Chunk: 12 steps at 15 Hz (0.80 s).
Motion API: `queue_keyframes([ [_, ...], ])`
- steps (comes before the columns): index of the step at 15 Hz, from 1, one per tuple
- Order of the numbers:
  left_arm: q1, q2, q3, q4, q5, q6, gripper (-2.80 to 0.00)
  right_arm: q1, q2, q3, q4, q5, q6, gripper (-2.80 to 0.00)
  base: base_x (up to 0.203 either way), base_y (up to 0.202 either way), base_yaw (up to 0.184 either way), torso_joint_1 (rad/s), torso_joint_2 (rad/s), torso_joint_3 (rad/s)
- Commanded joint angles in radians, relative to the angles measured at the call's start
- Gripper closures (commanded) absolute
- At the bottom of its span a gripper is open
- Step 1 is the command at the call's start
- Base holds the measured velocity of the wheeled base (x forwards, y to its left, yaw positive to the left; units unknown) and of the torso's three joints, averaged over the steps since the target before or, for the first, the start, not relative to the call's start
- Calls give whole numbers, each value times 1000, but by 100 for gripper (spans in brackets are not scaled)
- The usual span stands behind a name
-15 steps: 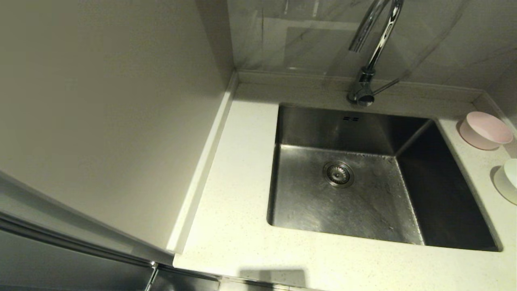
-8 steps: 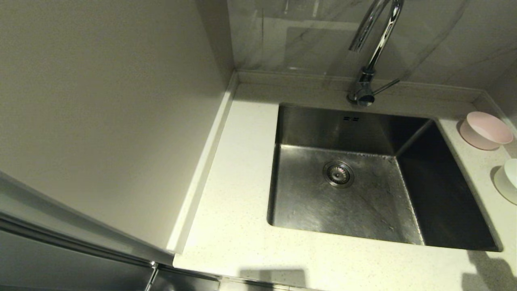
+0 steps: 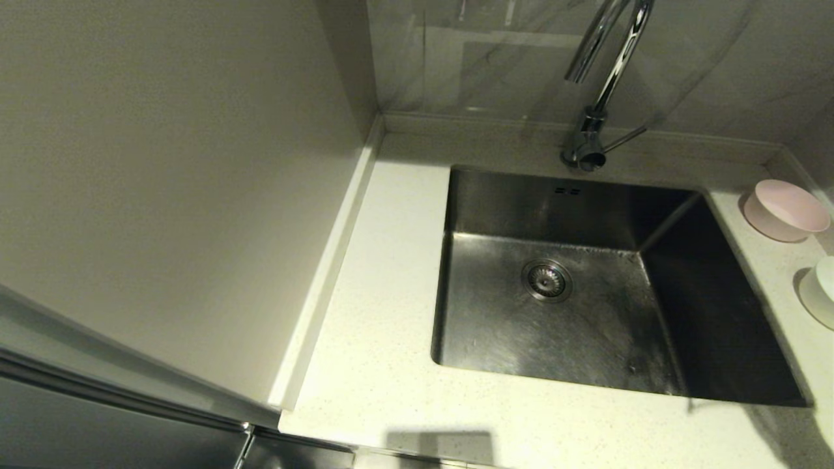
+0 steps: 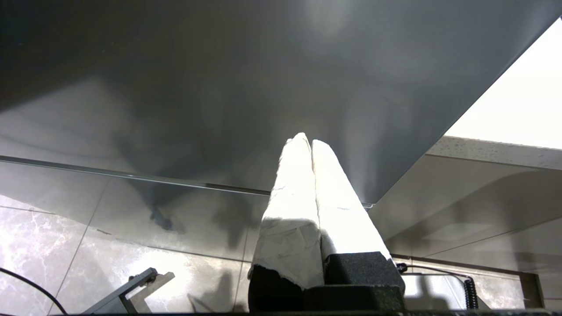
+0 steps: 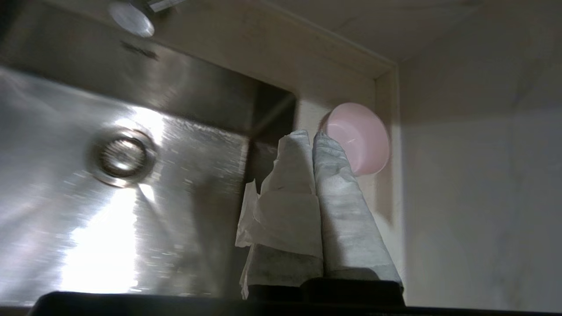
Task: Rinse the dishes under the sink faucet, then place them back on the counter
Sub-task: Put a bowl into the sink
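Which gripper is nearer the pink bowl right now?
Right. The right gripper, fingers shut, is above the sink edge, pointing toward the pink bowl. The left gripper is down by the cabinet front, away from it.

Longer shadow on counter (image 3: 391,365) corner.

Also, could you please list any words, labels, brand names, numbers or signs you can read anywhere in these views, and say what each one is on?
None can be read.
Sink: one small dark mark on the back wall, too blurred to read, in the right wrist view.
Pink bowl, white bowl, faucet, counter: plain, no markings.
Paper-wrapped fingers of the left gripper and right gripper: no print.
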Motion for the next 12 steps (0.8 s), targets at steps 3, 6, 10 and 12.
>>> queue_keyframes([
  [3,0,-2,0,-1,0,-1,0,-48,232,-193,152,13,-117,0,0,0,0,0,0,0],
  [6,0,-2,0,-1,0,-1,0,-81,316,-378,355,91,-209,0,0,0,0,0,0,0],
  [10,0,-2,0,-1,0,-1,0,-119,547,-735,559,206,-201,0,0,0,0,0,0,0],
  [12,0,-2,0,-1,0,-1,0,-189,674,-796,517,188,-150,0,0,0,0,0,0,0],
])
